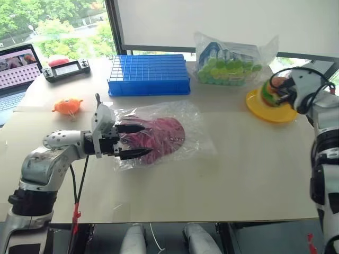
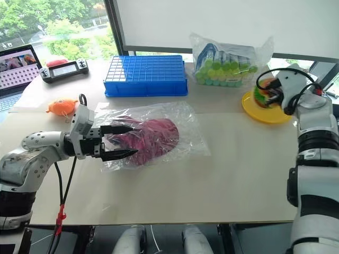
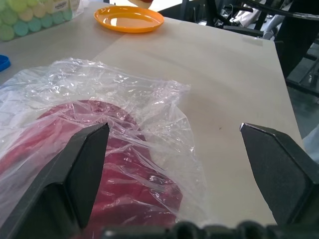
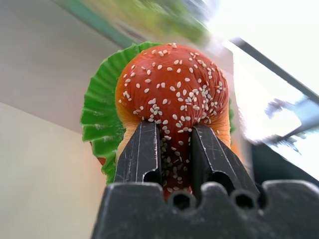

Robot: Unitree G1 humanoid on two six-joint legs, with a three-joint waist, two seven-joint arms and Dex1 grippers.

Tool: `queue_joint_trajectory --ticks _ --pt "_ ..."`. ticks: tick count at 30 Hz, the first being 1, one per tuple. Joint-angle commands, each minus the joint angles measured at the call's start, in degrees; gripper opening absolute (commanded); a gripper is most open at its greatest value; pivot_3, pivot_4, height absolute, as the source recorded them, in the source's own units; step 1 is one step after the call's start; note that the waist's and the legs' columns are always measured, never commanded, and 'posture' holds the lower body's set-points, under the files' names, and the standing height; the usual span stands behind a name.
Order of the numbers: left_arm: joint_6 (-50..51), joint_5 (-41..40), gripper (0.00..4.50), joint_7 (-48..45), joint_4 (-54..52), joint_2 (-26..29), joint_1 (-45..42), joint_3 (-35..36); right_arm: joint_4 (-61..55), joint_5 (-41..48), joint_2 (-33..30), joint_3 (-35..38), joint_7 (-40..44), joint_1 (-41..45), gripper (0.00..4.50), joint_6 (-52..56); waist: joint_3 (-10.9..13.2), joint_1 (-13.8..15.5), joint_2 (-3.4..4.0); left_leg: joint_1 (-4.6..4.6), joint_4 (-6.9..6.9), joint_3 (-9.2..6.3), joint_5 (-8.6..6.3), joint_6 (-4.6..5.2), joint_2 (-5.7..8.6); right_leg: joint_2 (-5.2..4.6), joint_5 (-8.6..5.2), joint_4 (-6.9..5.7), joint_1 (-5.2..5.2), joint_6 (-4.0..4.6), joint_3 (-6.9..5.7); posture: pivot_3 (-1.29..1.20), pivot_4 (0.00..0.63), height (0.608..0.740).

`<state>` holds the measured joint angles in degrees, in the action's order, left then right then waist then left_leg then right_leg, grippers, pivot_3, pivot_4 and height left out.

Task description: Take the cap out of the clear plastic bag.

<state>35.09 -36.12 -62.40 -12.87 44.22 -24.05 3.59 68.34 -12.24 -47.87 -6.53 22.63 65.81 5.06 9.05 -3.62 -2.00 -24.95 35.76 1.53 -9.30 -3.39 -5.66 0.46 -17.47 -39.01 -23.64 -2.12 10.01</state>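
A pale table point(image 1: 238, 174) by a window is seen, with one blue tray point(image 1: 149, 74) at the back. One clear plastic bag point(image 1: 188, 119) lies in the middle, and one cap point(image 1: 161, 138) is still inside it. The left gripper point(image 1: 133, 141) is held wide apart at the bag's edge. One burger toy point(image 4: 172, 99) is pinched by the right gripper point(image 4: 172, 159) above one yellow plate point(image 1: 265, 112). One orange toy point(image 1: 67, 106) and one bag of green and blue items point(image 1: 230, 61) are seen too.

The bag point(image 1: 159, 132) is thin, crinkly, glossy clear plastic; the cap point(image 1: 161, 138) inside is matt maroon cloth. The counter point(image 1: 249, 174) looks smooth and matt; the plate point(image 3: 128, 18) is shiny orange plastic.
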Motion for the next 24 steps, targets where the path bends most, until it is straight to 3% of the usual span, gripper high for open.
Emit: queue_joint_trajectory --ticks 1,4,15,16,24 --pt "0.26 -1.15 4.5 0.02 -1.85 0.29 0.11 1.26 6.64 -7.54 0.68 -4.99 -6.53 2.94 0.78 -4.83 0.0 -0.6 0.0 -0.02 0.02 0.0 0.0 0.0 0.0 0.0 0.01 -0.01 -0.01 -0.01 0.01 0.0 0.15 0.713" --pt "1.22 -1.79 4.5 -0.23 -2.21 0.72 0.06 1.41 9.11 -10.25 1.33 -6.39 -9.22 3.21 0.78 -5.65 0.08 -1.34 0.1 -0.02 0.02 0.0 0.0 0.0 0.02 0.0 0.02 -0.04 -0.02 -0.01 0.03 0.0 0.15 0.713" --pt "1.71 -2.72 4.5 0.59 -2.99 1.17 0.51 1.88 9.89 -8.61 2.96 -1.0 -10.86 5.56 4.31 -7.11 0.26 -1.99 0.33 -0.02 0.06 -0.01 0.01 -0.01 0.02 0.0 0.02 -0.09 0.02 -0.03 0.03 0.0 0.15 0.713" --pt "1.64 -2.74 4.5 0.71 -2.96 1.11 0.55 1.75 9.79 -7.82 3.17 0.01 -10.87 5.86 4.47 -7.66 0.27 -1.99 0.34 -0.02 0.06 -0.01 0.01 -0.01 0.02 0.0 0.02 -0.09 0.02 -0.03 0.03 0.0 0.15 0.713" --pt "1.32 -2.56 4.5 0.75 -2.43 0.71 -0.24 0.85 9.37 -1.24 4.95 8.28 -7.11 6.79 4.47 -11.48 0.33 -2.03 0.42 -0.01 0.09 -0.03 0.01 -0.01 0.03 0.0 0.03 -0.11 0.05 -0.04 0.02 0.0 0.15 0.713"
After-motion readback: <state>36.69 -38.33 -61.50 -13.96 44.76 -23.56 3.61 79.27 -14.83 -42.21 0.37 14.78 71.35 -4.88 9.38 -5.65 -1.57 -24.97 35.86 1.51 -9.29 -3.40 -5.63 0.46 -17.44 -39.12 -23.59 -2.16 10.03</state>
